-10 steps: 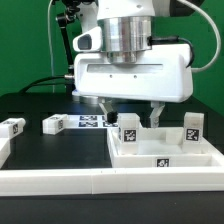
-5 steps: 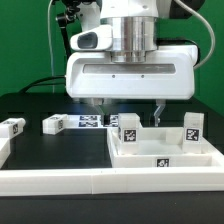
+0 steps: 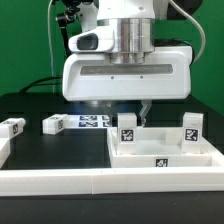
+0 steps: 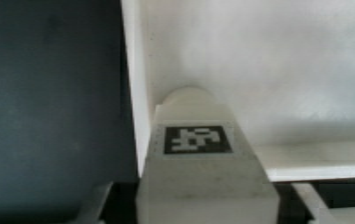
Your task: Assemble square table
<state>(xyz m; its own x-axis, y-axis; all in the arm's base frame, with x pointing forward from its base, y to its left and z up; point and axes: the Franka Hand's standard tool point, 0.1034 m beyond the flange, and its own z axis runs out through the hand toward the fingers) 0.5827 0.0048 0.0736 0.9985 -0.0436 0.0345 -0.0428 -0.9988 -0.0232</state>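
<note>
Square table parts.
Tagged white slab lies flat, rim up; first leg stands on it beneath my gripper, second leg upright at the exterior view's right; third leg and fourth leg lie off it, leftward.

1. Exterior view: set low and close, near the level of the worktop, facing the arm frontally.
2. Wrist view: looks steeply down, very near.
3. Shared field: one tagged leg and part of the slab.
</note>
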